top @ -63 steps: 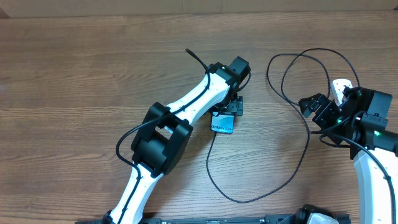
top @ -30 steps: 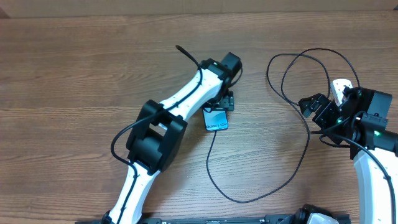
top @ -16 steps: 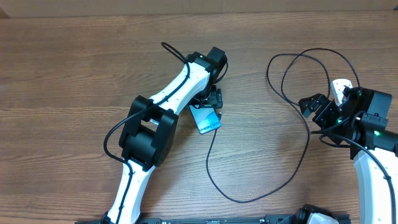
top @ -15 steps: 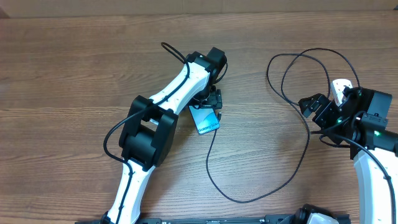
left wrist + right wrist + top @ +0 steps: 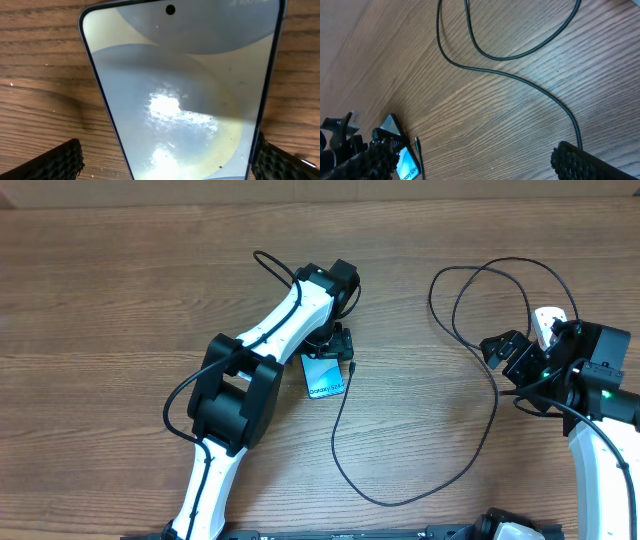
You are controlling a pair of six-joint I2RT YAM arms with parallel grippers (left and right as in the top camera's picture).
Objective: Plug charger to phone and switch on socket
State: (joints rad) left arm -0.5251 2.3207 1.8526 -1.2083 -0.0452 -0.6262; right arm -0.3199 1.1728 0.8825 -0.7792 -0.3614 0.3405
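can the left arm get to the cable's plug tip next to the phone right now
Probably yes. The left arm has its jaws open over the phone, gripping nothing, and the plug tip lies on bare table just beside the phone, with nothing covering it.

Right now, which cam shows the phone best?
Overhead: about half the phone shows from under the left gripper, with the charger tip right beside it. Left wrist is a close-up of the screen only, glare-washed and cropped at the bottom. Right wrist catches just a corner at the lower left.
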